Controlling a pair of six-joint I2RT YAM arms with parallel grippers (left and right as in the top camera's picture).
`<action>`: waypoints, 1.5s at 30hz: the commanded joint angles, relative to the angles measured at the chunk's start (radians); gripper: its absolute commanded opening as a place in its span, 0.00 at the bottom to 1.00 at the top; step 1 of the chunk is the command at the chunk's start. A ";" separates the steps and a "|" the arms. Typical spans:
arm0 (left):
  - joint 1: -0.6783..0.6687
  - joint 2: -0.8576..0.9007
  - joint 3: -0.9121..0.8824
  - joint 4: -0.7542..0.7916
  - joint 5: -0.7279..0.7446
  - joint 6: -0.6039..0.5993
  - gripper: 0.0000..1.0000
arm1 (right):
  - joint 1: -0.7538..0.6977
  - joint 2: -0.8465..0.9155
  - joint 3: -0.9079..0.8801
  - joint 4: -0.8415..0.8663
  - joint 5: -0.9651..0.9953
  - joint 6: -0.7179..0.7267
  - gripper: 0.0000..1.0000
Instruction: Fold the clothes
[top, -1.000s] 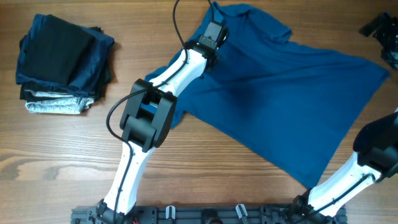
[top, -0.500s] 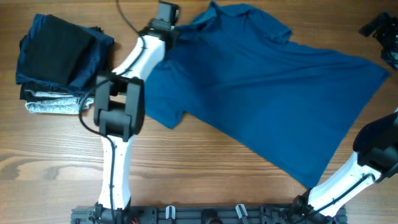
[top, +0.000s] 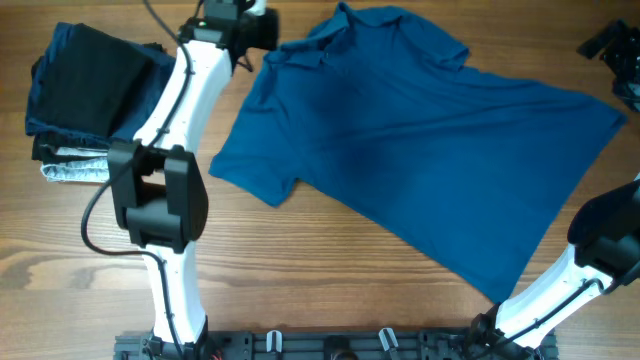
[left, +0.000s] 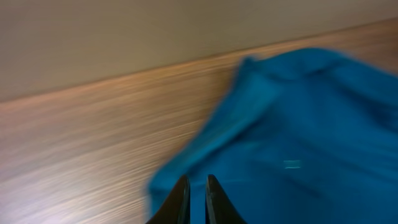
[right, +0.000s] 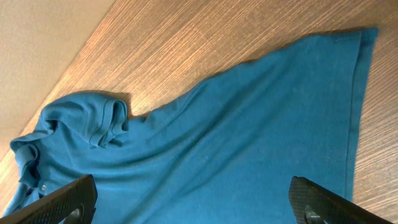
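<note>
The wooden table (top: 330, 270) fills the overhead view, and the blue polo shirt (top: 420, 130) lies spread flat across its middle and right side, with the collar toward the far edge and the hem running down toward the near right. The left arm (top: 180, 110) reaches from the near edge up past the shirt's left side, and the right arm (top: 590, 265) stands at the near right corner. A stack of folded garments (top: 95, 80), dark on top with grey beneath, sits at the far left, apart from the shirt. The left gripper (top: 258, 28) is at the shirt's upper left edge. Its fingers (left: 180, 199) are drawn nearly together, and the blurred wrist view does not show whether cloth is caught. The right gripper (right: 189, 186) hangs above bare wood at the far right, past the shirt, spread wide and holding nothing.
</note>
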 joint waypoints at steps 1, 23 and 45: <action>-0.067 0.058 -0.002 0.029 0.106 0.005 0.09 | 0.000 0.011 0.002 0.003 -0.007 0.003 0.99; 0.075 0.365 0.001 0.534 -0.122 -0.033 0.24 | 0.000 0.011 0.002 0.003 -0.007 0.003 1.00; -0.008 -0.193 -0.338 -0.723 0.016 -0.261 0.04 | 0.000 0.011 0.002 0.003 -0.007 0.004 1.00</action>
